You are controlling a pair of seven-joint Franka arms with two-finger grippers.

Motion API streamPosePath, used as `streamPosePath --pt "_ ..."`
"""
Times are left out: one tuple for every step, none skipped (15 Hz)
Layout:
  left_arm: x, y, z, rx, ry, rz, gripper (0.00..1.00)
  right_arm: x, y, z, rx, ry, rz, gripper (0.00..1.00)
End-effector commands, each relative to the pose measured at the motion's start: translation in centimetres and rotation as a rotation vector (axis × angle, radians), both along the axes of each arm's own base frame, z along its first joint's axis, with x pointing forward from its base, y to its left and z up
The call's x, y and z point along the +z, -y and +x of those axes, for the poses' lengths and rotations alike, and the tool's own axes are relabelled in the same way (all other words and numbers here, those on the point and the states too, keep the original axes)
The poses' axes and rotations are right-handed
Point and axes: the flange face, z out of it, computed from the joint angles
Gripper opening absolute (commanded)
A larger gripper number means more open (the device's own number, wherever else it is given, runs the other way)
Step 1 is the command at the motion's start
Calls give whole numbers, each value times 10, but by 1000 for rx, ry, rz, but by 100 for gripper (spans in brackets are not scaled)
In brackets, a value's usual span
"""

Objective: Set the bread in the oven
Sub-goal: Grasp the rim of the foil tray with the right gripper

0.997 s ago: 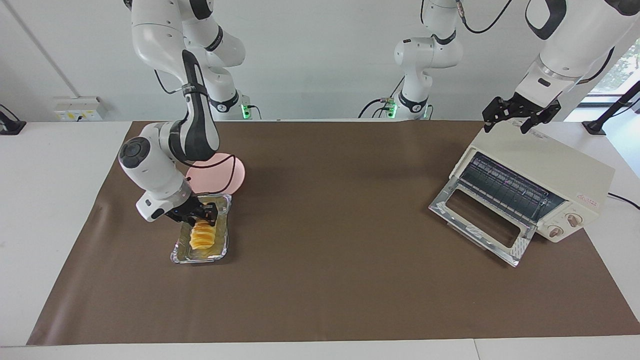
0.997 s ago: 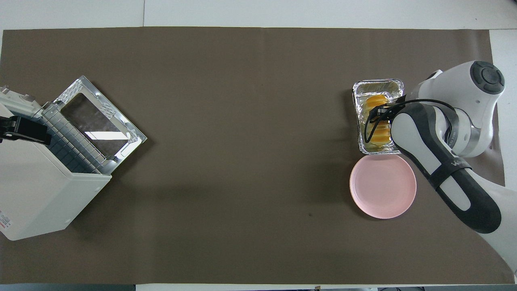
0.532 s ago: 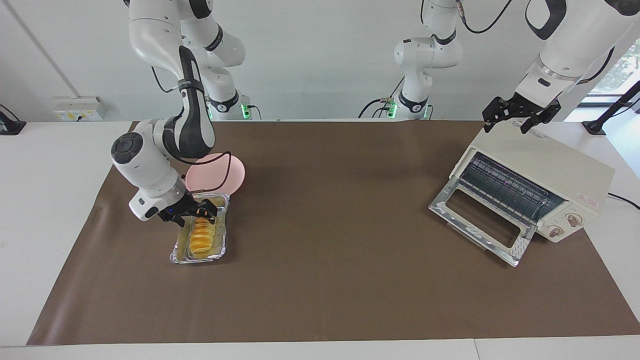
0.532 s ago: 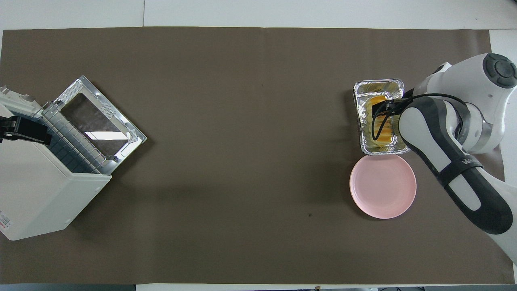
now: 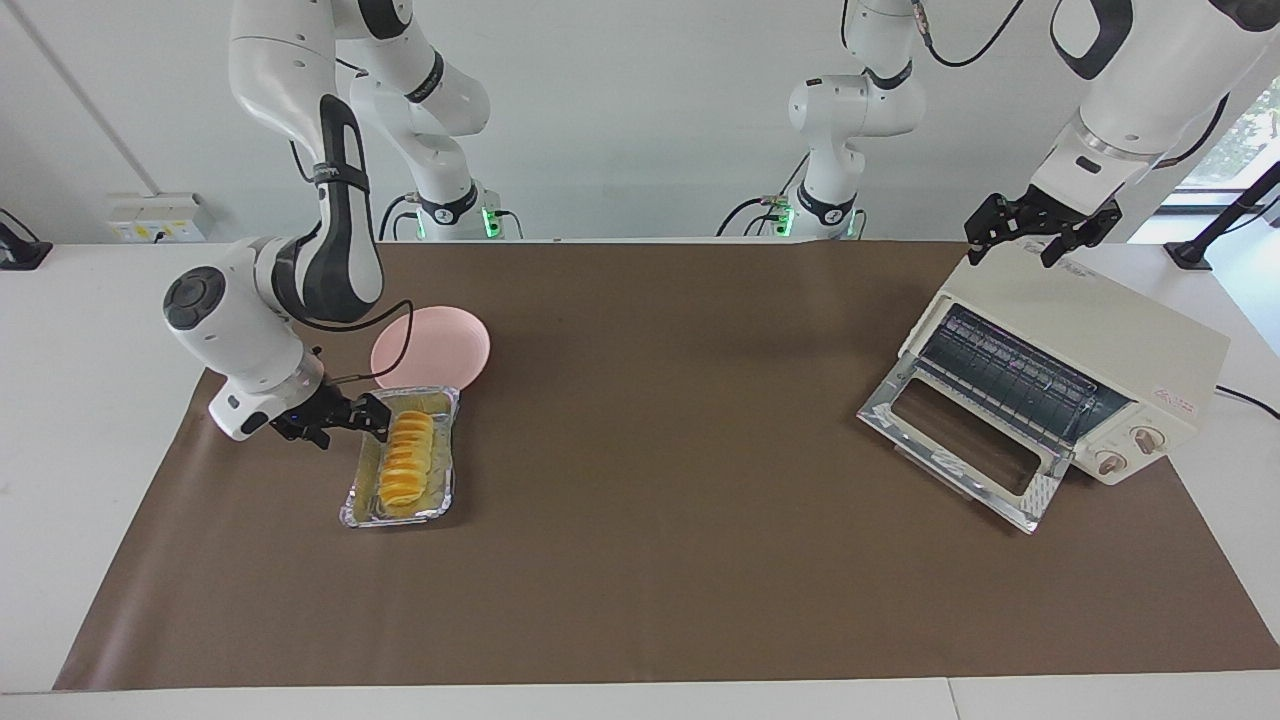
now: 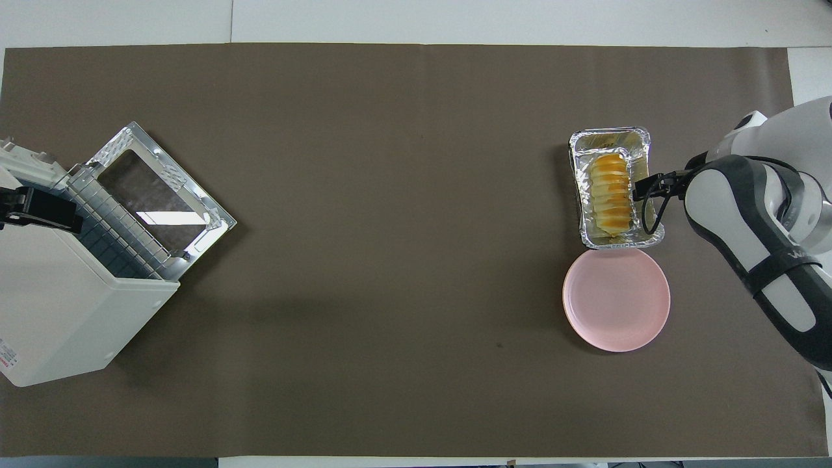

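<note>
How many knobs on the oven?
2, both on the oven's front panel beside the open door, at the end toward the left arm: one knob nearer the robots, the other knob beside it, farther from them. None looks hidden.

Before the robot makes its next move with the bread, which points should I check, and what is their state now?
1. Oven door open: ok.
2. Bread lies in the foil tray: ok.
3. Bread gripped: not ok; right gripper is beside the tray, holding nothing.
4. Left gripper waits over the oven top, off the door: ok.
5. Pink plate apart from the bread: ok.
</note>
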Motion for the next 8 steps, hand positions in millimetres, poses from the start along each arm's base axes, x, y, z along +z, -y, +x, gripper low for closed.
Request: streamPosePath --pt "-1 -2 -5 -8 10 1 100 -1 11 -12 36 4 -1 78" --pt "-1 -3 -5 -7 10 1 100 -3 14 -12 39 3 -1 68" --pt "-1 -2 -5 -8 10 1 100 -4 14 -13 38 6 -2 58" --pt "-1 -3 -5 -7 10 1 100 -7 14 -14 36 9 -2 47" --pt "-1 -2 -5 -8 10 1 100 -10 14 -15 35 19 -5 40" --pt "0 -2 -5 -8 12 1 100 -14 14 -17 33 27 -9 36" --pt "-1 -3 -5 -7 10 1 100 -17 14 -17 32 36 -11 36" --pt "-1 -2 -5 -8 10 1 100 -16 14 -17 32 39 -12 35"
